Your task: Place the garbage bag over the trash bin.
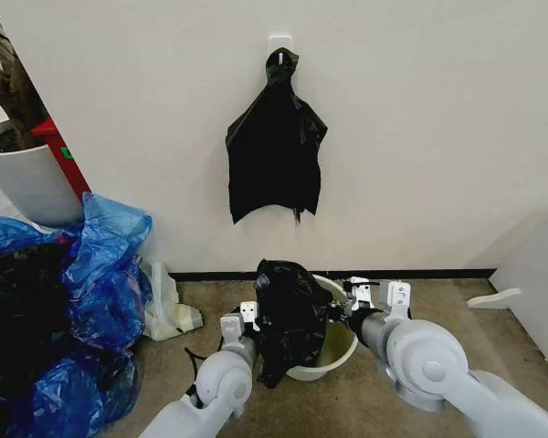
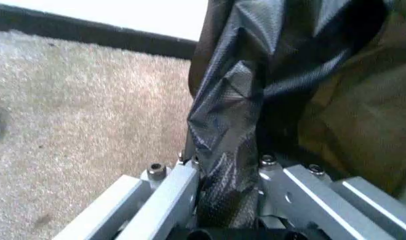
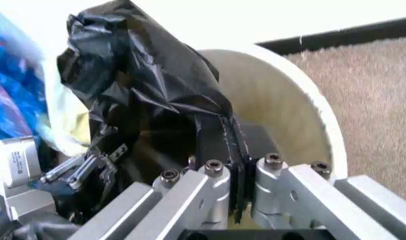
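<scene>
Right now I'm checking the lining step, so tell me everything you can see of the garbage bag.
The garbage bag is thin, glossy, crinkly black plastic, bunched and creased. It hangs over the left side of the cream trash bin, part inside the rim, part draped outside towards the carpet. The left end effector is shut on one fold; the right end effector pinches another at the bin's mouth.

Thin crinkly glossy black plastic, the garbage bag, pinched in my brushed-metal left gripper. Trash bin: smooth cream plastic. My right gripper: matt metal. Carpet rough and nubbly.
</scene>
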{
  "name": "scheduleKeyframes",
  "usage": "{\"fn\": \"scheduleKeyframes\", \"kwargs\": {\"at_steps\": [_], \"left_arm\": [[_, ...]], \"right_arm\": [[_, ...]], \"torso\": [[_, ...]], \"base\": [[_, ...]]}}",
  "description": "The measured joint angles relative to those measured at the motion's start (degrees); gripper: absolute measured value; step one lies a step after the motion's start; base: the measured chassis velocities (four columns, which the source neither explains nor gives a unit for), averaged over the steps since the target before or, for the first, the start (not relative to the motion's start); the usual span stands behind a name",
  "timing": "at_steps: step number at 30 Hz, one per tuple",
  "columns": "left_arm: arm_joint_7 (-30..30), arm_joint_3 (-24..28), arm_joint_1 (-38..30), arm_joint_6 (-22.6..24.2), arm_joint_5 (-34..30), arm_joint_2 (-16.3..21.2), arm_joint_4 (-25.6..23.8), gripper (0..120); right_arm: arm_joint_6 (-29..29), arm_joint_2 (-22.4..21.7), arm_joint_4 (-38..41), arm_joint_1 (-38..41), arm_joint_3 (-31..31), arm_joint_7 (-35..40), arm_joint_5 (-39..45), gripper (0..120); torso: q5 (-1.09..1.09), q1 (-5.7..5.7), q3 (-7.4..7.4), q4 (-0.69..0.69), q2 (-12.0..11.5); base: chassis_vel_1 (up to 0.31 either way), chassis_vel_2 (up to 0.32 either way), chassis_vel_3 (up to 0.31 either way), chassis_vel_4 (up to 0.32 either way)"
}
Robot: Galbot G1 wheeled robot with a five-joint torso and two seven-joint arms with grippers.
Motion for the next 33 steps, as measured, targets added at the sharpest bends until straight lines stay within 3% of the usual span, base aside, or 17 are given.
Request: {"fn": "scheduleKeyframes", "kwargs": {"at_steps": [4, 14, 23, 33], "left_arm": [[1.2, -0.6, 0.5, -2.5, 0.9, 0.2, -0.8, 3], [9.9, -5.3, 0.3, -13.0, 3.6, 1.3, -2.9, 3], [14.9, -6.4, 1.7, -15.6, 5.0, 3.5, -4.2, 3], [23.3, -7.2, 4.4, -17.9, 4.4, 6.2, -5.8, 3]], "right_arm": [[0.0, -0.7, 2.0, -1.1, 2.1, 0.0, -0.2, 0], [-1.8, -5.1, 7.9, -8.9, 15.8, -0.7, 0.7, 0], [-4.5, -5.4, 5.9, -14.6, 27.3, -4.4, 0.9, 0], [-6.0, -7.4, -3.0, -13.6, 29.9, -21.6, -2.0, 0]], "torso": [[-0.02, 0.0, 0.0, 0.0, 0.0], [-0.02, 0.0, 0.0, 0.0, 0.0], [-0.01, 0.0, 0.0, -0.02, 0.0], [-0.01, 0.0, 0.0, 0.0, 0.0]], "base": [[0.0, 0.0, 0.0, 0.0], [0.0, 0.0, 0.0, 0.0], [0.0, 0.0, 0.0, 0.0], [0.0, 0.0, 0.0, 0.0]]}}
